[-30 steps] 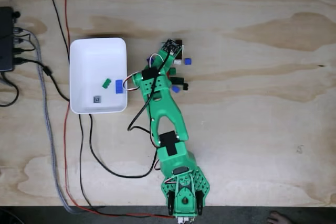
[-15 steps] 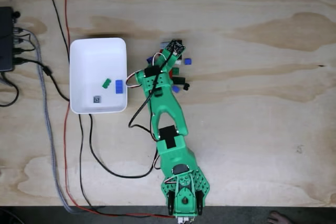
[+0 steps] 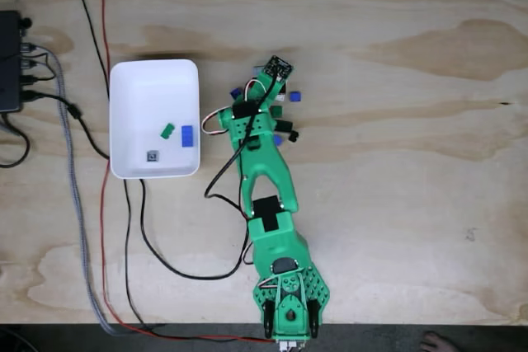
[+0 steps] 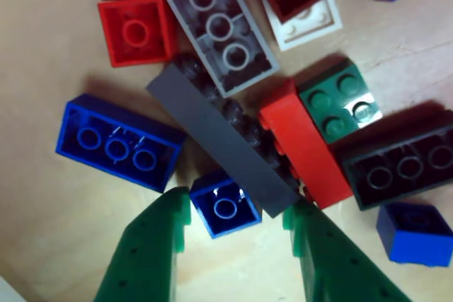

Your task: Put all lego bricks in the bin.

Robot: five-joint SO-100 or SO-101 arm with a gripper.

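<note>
In the other view my gripper (image 4: pixel 237 210) is open just above the table, its green fingers (image 4: pixel 148 245) either side of a small blue lego brick (image 4: pixel 225 206). A long dark grey brick (image 4: pixel 223 150) lies slantwise just beyond it, with the right fingertip near its end. Around them lie blue (image 4: pixel 120 143), red (image 4: pixel 136 30), grey (image 4: pixel 216 26), red (image 4: pixel 304 143), green (image 4: pixel 340 100) and black (image 4: pixel 400 164) bricks. In the fixed view the gripper (image 3: pixel 266 88) hangs over this pile, right of the white bin (image 3: pixel 132 80). The bin holds green (image 3: pixel 167 129), blue (image 3: pixel 187 135) and grey (image 3: pixel 153 155) bricks.
The green arm's base (image 3: pixel 289 302) stands at the table's near edge. Cables (image 3: pixel 78 171) run along the left, past the bin, to a black box (image 3: pixel 8 59) at the far left. A loose blue brick (image 3: pixel 294 96) and a black one (image 3: pixel 285 127) lie right of the arm.
The arm has swung a little to the right and reached further over the brick pile. The bin's contents are unchanged.
</note>
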